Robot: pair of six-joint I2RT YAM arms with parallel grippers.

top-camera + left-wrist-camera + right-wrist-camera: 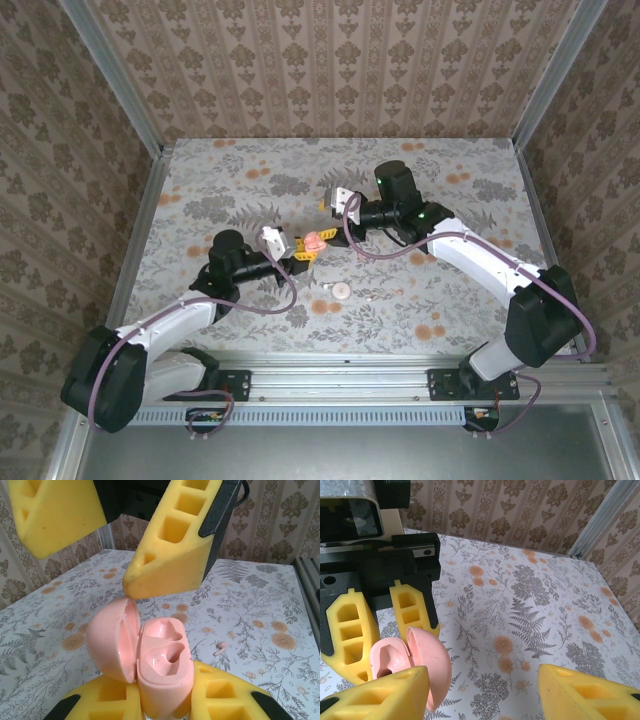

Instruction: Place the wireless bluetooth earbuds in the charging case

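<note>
My left gripper [162, 702] [302, 252] is shut on the charging case [165, 655] [316, 241], a salmon-pink shell held above the table. Its lid is hinged open to the left and both moulded sockets are empty. One of the wireless bluetooth earbuds [220, 647], small and pale pink, lies on the cloth to the right of the case. My right gripper [482, 695] [327, 203] hovers open just beyond and above the case, nothing between its yellow fingers [170, 555]. In the right wrist view the open lid [427, 665] sits beside my left finger.
A flower-printed cloth [450, 200] covers the table, with patterned walls and metal frame rails [140, 230] around it. A small pale round piece [341, 291] lies on the cloth nearer the front than the case. The arm bases stand at the front rail.
</note>
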